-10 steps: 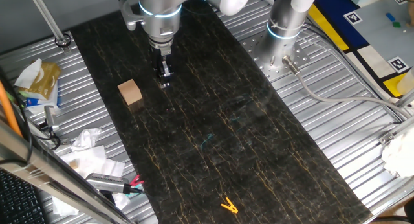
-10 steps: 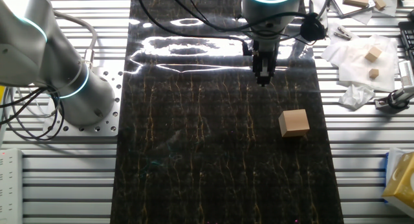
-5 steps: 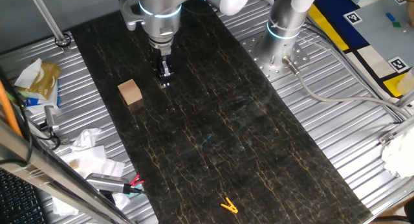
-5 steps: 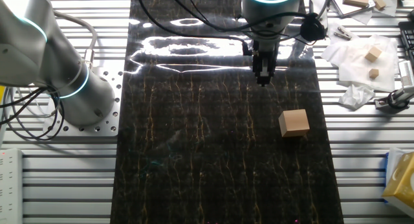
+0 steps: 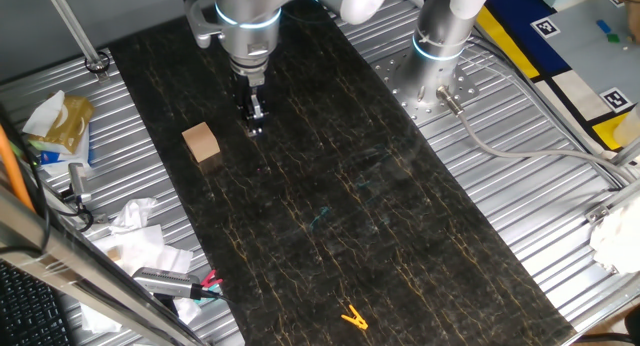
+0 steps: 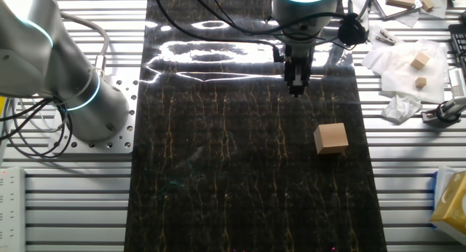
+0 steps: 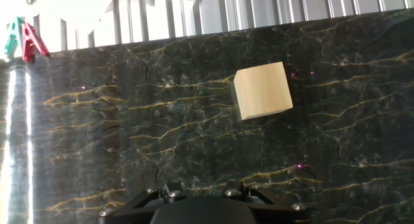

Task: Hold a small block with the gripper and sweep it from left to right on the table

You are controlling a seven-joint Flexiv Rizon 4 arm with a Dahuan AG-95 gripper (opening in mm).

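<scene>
The small block [image 5: 201,141], a plain light tan wooden cube, sits on the black gold-veined table [image 5: 380,216] near its left edge. My gripper [image 5: 253,116] hangs from the silver arm with the blue ring, to the right of the block and apart from it. Its fingers are partly open and hold nothing. In the other fixed view the gripper [image 6: 295,84] is above and left of the block [image 6: 331,138]. In the hand view the block [image 7: 262,90] lies ahead, right of centre; only the gripper's black body shows at the bottom edge.
A yellow clip [image 5: 352,317] lies at the near end of the table. The silver arm's base [image 5: 437,46] stands on the ribbed sheet. Crumpled tissue and tools [image 5: 140,236] lie at the left. Tissue holding small blocks [image 6: 408,63] lies beside the table.
</scene>
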